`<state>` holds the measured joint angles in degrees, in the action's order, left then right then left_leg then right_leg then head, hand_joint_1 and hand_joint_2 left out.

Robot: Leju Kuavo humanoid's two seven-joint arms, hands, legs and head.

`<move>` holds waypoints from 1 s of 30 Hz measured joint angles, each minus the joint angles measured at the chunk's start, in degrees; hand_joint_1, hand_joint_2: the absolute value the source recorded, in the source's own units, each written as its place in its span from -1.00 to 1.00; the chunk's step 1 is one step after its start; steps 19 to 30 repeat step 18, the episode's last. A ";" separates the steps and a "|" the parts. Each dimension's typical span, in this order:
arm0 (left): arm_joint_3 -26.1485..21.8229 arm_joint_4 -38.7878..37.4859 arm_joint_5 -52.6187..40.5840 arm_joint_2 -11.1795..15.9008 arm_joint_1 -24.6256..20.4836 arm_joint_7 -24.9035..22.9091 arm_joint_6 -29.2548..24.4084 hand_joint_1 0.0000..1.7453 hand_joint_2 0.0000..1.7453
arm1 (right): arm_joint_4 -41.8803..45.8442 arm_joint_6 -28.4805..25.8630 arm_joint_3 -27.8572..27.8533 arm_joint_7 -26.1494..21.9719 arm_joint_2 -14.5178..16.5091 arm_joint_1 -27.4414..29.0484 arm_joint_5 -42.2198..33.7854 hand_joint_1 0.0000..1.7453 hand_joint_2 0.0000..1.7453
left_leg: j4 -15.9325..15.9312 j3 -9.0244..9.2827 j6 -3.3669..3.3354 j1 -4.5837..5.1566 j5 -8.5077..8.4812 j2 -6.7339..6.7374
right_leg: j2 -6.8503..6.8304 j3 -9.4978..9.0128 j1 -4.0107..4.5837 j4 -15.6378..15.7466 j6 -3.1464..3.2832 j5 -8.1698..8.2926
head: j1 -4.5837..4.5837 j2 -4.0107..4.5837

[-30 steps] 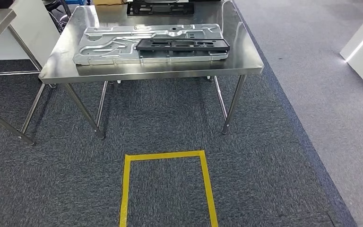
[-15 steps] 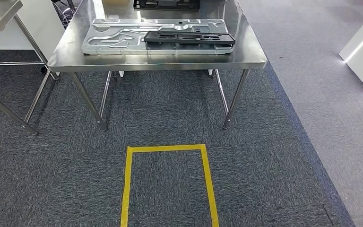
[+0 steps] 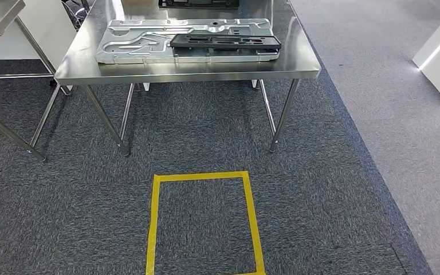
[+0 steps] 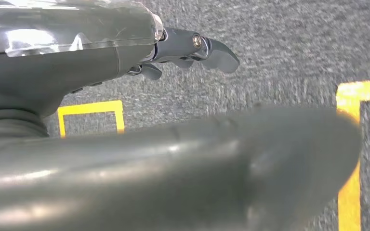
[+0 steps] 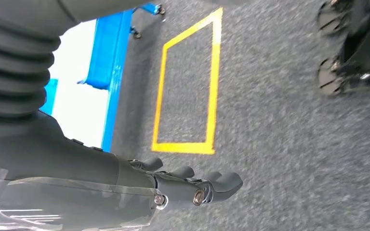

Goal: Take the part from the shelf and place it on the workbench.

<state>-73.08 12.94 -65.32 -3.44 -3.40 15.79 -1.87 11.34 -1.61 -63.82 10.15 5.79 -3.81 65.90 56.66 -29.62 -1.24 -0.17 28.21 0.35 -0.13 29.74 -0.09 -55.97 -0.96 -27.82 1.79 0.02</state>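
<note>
Left hand [image 4: 192, 50] and right hand [image 5: 192, 185] hang seemingly empty, fingers loosely curled; black part [image 3: 224, 41] on workbench [image 3: 189, 69].

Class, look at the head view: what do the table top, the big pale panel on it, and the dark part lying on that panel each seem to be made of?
Table: probably stainless steel, brushed, mirror-like reflections. Panel: likely stamped sheet metal, dull silver, with pressed ribs. Dark part: looks like matte black plastic, though painted metal is possible.
</note>
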 joint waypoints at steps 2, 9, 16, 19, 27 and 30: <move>-0.10 0.00 0.12 -0.03 -0.01 0.48 0.03 -1.00 1.00 | 0.00 0.03 -0.01 -0.09 0.00 0.02 0.05 -1.00 -1.00 | -0.15 0.00 0.24 -0.07 -0.15 -0.01 | -0.01 0.11 0.08 -0.06 0.25 0.05 | 0.00 0.00; -0.93 0.00 1.61 -0.03 0.00 2.70 0.22 -1.00 1.00 | 0.00 0.31 -0.14 -2.07 0.02 -0.05 -0.28 -1.00 1.00 | -0.30 -0.04 0.56 -0.12 -0.34 -0.02 | -0.03 0.21 0.13 -0.26 0.48 0.03 | 0.00 0.00; 0.63 0.02 5.51 0.17 0.45 2.07 1.87 -1.00 0.00 | 0.13 0.08 1.96 -3.68 -0.13 0.47 -2.95 -1.00 0.50 | -0.28 -0.03 0.60 -0.12 -0.37 -0.02 | -0.02 0.24 0.12 -0.30 0.50 0.05 | 0.00 0.00; 1.89 0.03 6.97 0.23 0.69 1.65 1.97 -1.00 -1.00 | 0.26 0.08 3.20 -3.87 -0.21 0.72 -4.43 -1.00 -0.33 | -0.27 -0.03 0.59 -0.11 -0.37 -0.02 | -0.02 0.24 0.11 -0.30 0.50 0.06 | 0.00 0.00; 1.89 0.03 6.97 0.23 0.69 1.65 1.97 -1.00 -1.00 | 0.26 0.08 3.20 -3.87 -0.21 0.72 -4.43 -1.00 -0.33 | -0.27 -0.03 0.59 -0.11 -0.37 -0.02 | -0.02 0.24 0.11 -0.30 0.50 0.06 | 0.00 0.00; 1.89 0.03 6.97 0.23 0.69 1.65 1.97 -1.00 -1.00 | 0.26 0.08 3.20 -3.87 -0.21 0.72 -4.43 -1.00 -0.33 | -0.27 -0.03 0.59 -0.11 -0.37 -0.02 | -0.02 0.24 0.11 -0.30 0.50 0.06 | 0.00 0.00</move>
